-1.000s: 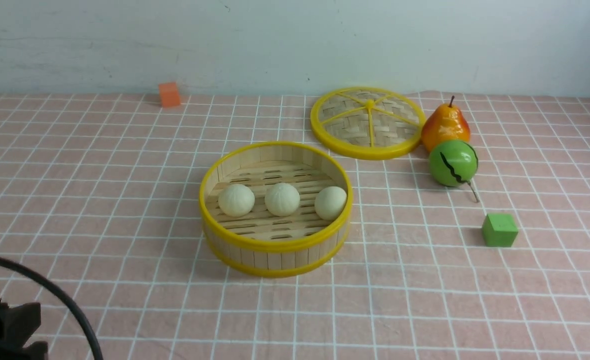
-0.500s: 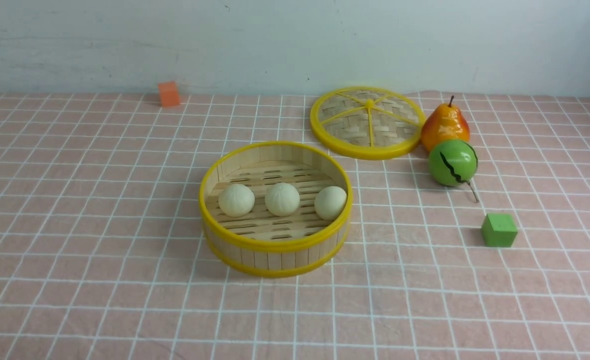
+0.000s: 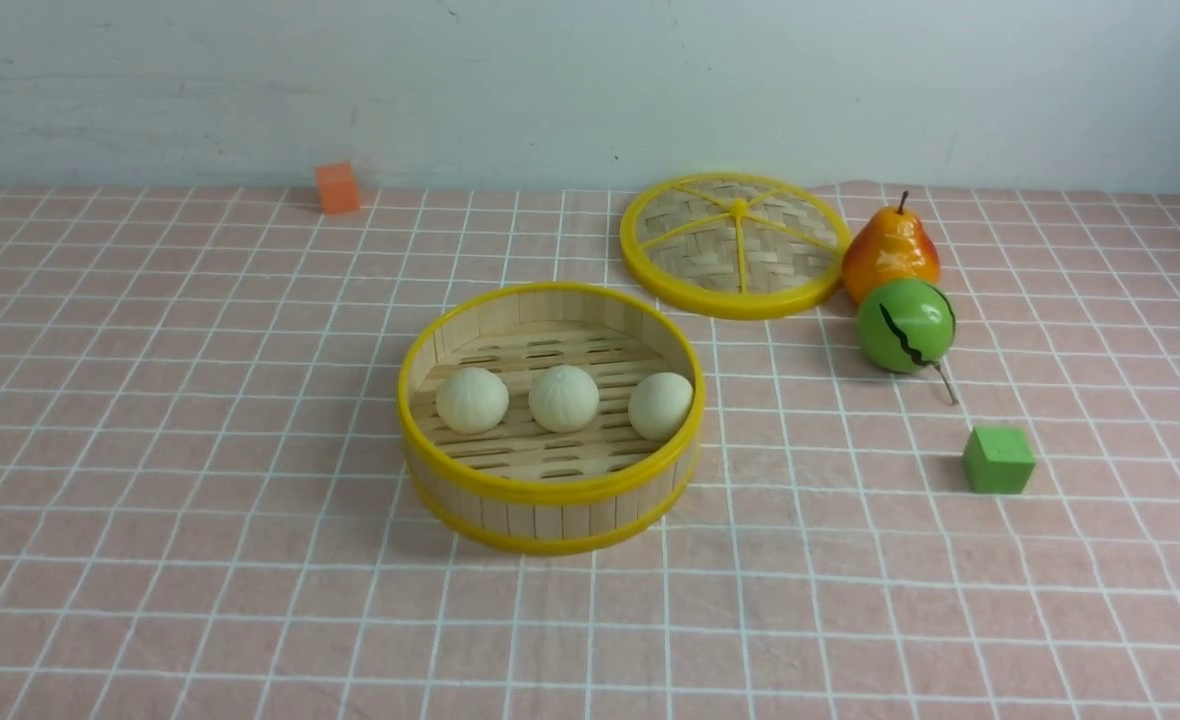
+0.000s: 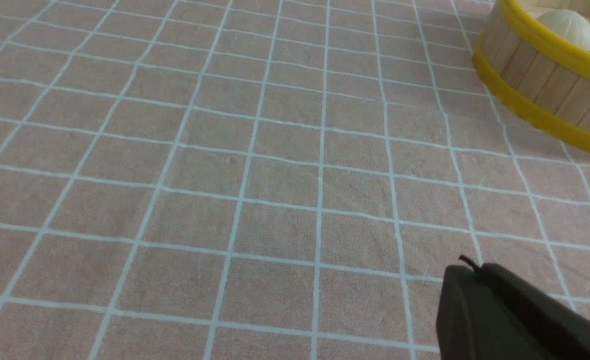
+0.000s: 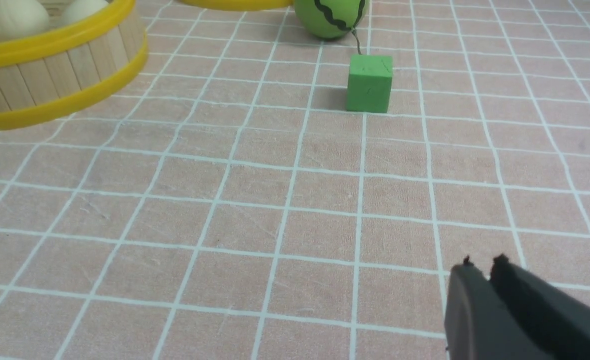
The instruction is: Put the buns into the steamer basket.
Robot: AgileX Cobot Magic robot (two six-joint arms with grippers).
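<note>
While both hands [image 4: 467,267] [image 5: 482,267] hang apart, buns [image 3: 564,398] sit in the steamer basket [image 3: 550,490].

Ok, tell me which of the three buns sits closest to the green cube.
The bun at the right end of the row, against the steamer basket wall on the side facing the green cube. The middle bun and left bun lie farther away.

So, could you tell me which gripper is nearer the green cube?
The right gripper: the green cube sits just ahead of it. The left gripper is to the left of the steamer basket, cube not visible in its view.
</note>
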